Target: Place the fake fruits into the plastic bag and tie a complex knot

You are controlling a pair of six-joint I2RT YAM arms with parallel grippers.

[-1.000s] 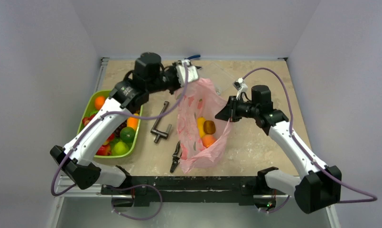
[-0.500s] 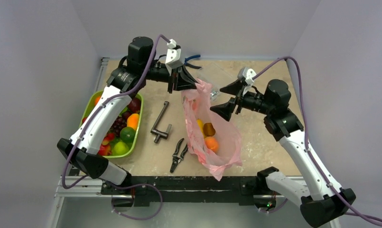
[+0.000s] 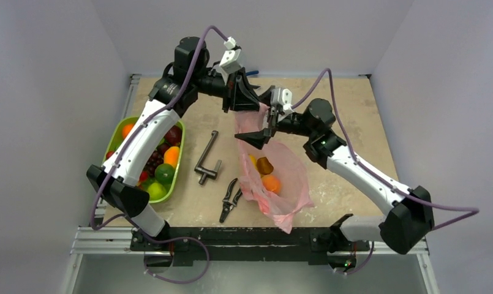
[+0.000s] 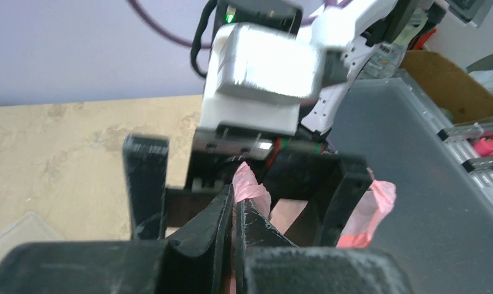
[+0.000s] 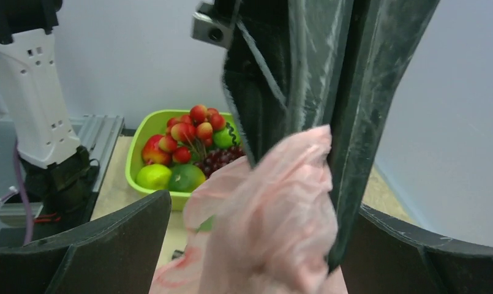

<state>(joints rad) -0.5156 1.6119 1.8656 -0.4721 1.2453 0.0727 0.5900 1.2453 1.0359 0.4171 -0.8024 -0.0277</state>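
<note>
Here our left hand (image 4: 233, 197) pinches the top edge of the plastic bag (image 3: 288, 184), upper centre of the frame; our right hand (image 3: 259, 127) stands spread just beside it. If that thin film slips, we judge the fake fruits (image 3: 269, 182) inside would spill across the table (image 3: 354, 116).

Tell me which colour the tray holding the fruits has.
The tray is lime green, clearest in the right wrist view.

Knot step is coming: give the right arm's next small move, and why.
Probably close the right end effector on the thin translucent pink plastic bag: its jaws stand open around the bag's top film, while the left end effector is shut on that film close by. Tying likely needs both grips.
</note>
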